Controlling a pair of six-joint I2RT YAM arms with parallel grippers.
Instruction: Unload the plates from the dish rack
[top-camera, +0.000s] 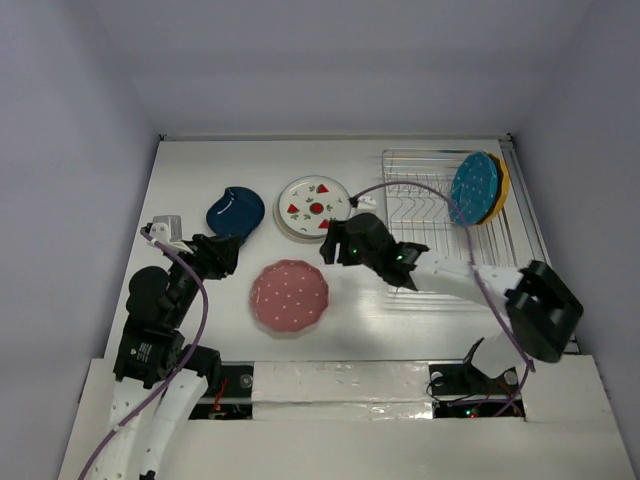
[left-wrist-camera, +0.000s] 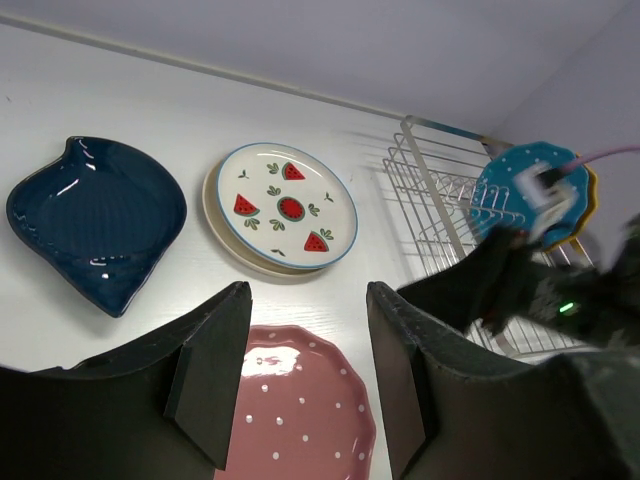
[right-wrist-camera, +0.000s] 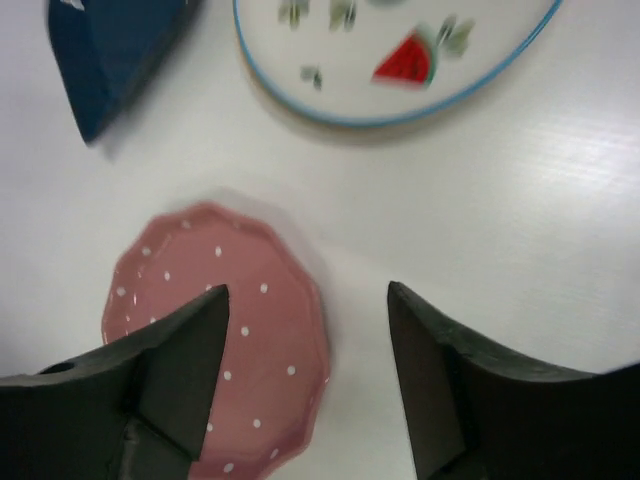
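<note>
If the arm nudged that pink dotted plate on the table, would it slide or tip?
Probably slide: the pink plate lies flat on the smooth white table. It looks glazed and rigid, so likely slippery to grasp and apt to chip if dropped.

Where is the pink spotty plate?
In the top view, the pink plate lies flat on the table, left of centre, just below the watermelon plate.
</note>
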